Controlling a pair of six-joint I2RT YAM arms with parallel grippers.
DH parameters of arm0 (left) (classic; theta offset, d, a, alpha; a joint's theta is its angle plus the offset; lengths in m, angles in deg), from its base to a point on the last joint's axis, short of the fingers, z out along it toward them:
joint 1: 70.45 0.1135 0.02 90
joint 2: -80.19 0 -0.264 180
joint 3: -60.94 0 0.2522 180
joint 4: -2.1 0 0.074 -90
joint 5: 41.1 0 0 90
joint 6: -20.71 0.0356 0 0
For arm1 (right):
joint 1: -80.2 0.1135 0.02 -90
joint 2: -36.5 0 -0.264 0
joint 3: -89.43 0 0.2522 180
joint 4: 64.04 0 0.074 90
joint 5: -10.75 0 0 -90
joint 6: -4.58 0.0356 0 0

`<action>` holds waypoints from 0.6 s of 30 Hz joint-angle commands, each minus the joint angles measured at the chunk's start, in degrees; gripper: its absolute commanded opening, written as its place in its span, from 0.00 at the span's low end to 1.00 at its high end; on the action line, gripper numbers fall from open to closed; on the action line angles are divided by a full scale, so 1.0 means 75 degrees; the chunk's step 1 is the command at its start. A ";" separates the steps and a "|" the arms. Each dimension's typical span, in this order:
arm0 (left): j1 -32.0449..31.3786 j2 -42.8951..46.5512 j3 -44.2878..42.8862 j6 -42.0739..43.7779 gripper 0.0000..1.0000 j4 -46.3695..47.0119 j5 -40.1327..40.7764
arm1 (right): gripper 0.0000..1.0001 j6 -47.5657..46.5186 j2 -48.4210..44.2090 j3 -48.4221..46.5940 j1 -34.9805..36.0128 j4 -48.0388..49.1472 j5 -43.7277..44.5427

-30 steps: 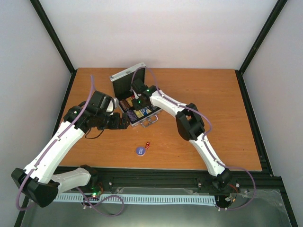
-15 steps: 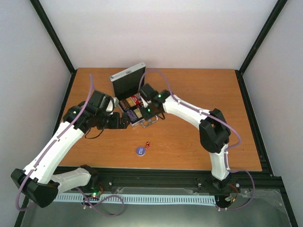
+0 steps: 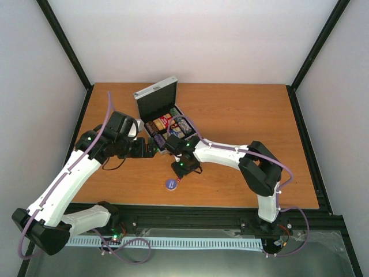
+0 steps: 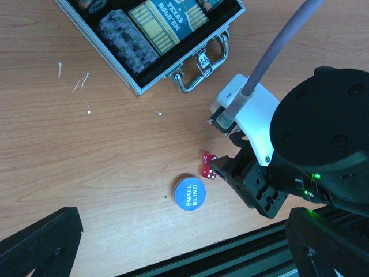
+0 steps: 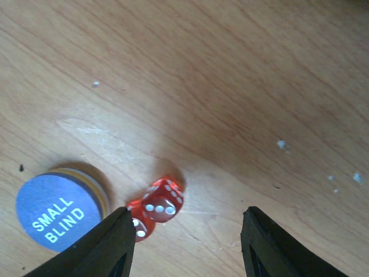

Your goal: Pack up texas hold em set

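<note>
The silver case (image 3: pixel 180 145) lies open at the back left, lid (image 3: pixel 155 99) upright, with grey chip stacks (image 4: pixel 127 39), a blue-yellow card box (image 4: pixel 168 22) and a red card box (image 3: pixel 165 122) inside. Two red dice (image 5: pixel 163 200) lie touching on the table, beside the blue "SMALL BLIND" disc (image 5: pixel 55 210). My right gripper (image 5: pixel 187 234) is open, low over the table, with the dice just inside its left finger (image 5: pixel 112 245). It also shows in the top view (image 3: pixel 184 168). My left gripper (image 3: pixel 151 149) is open and empty by the case's front left corner.
The case handle (image 4: pixel 202 62) faces the near edge. The black frame rail (image 4: pixel 230 254) runs along the near table edge, close below the disc (image 4: pixel 189 193) and dice (image 4: pixel 208 165). Bare wood lies to the right of the case.
My right gripper has left the case and swung towards the near edge, ending low over the dice. My left arm has hardly moved.
</note>
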 commanded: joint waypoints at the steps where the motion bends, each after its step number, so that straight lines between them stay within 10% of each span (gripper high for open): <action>1: 0.0049 0.0095 -0.0030 -0.0010 1.00 0.0026 -0.0092 | 0.52 0.0313 0.0029 -0.0094 0.0163 0.0289 -0.0116; 18: 0.0049 0.0207 0.0158 -0.0089 1.00 0.0026 -0.0098 | 0.44 0.0291 0.0744 -0.0226 0.0179 0.0348 -0.0064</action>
